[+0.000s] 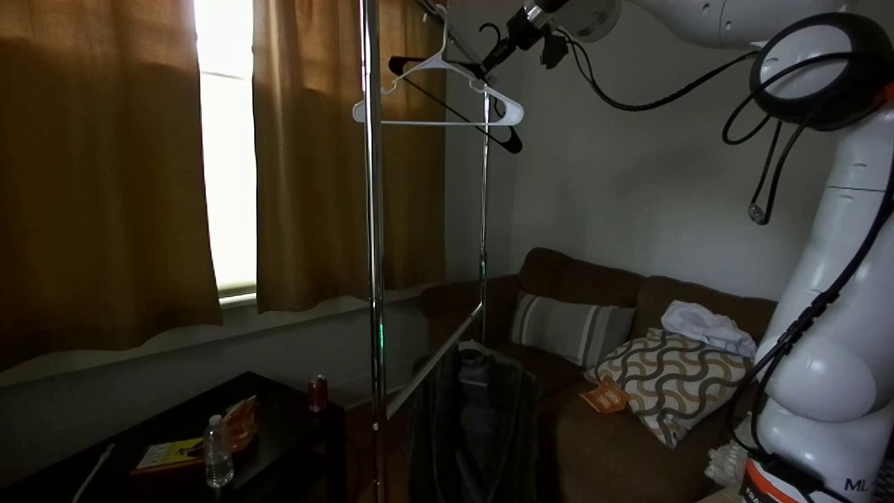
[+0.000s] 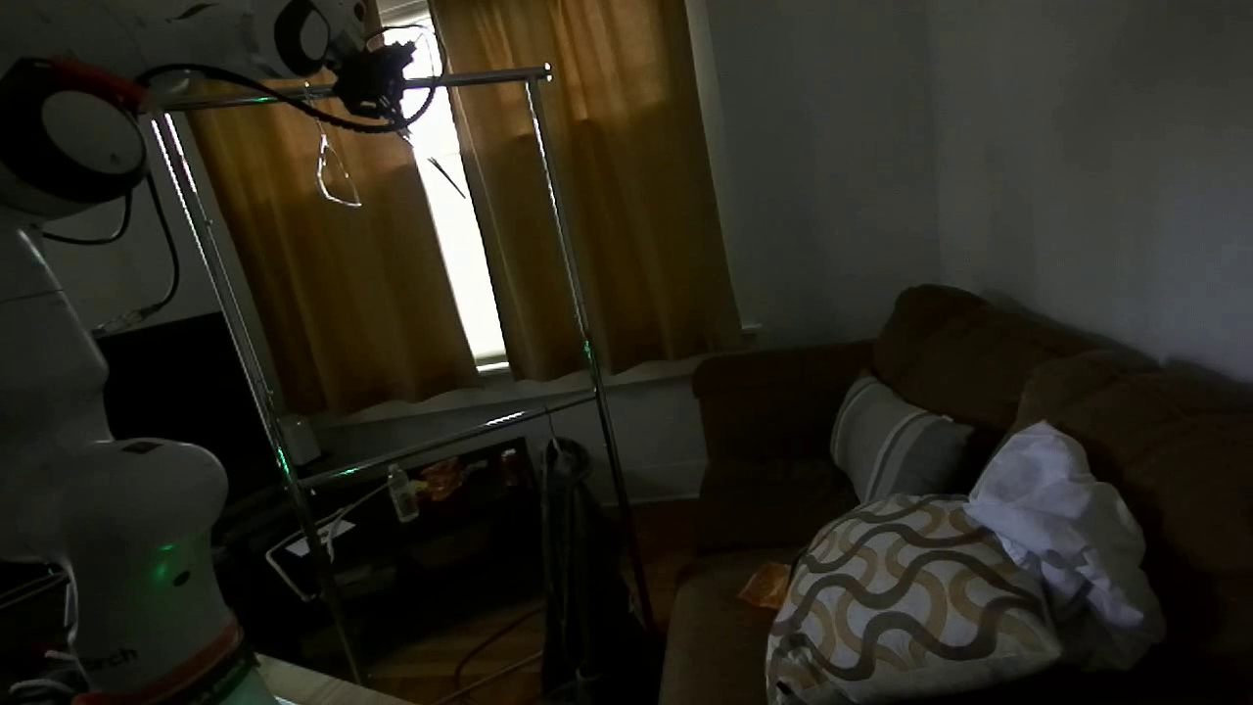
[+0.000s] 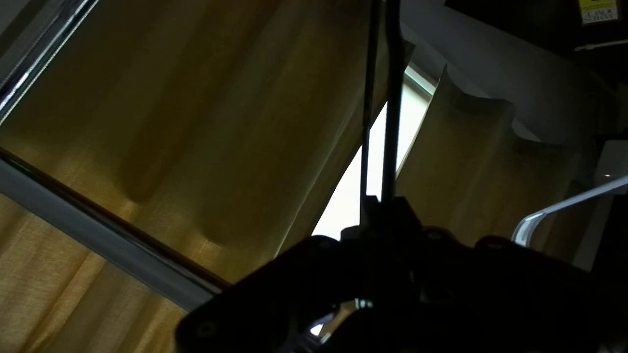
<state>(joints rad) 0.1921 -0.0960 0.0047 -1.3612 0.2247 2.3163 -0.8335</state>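
Gripper (image 3: pixel 380 211) was clamped on the black hanger (image 3: pixel 393 108), up by the top rail (image 2: pixel 489 76) of the chrome rack (image 1: pixel 375 244). Hanger sat right in the grip, its body running outward, mostly below the rack's rail (couldn't tell whether it touched that rail). White hanger (image 1: pixel 438 63) hung from the same rack rail, near the black one.
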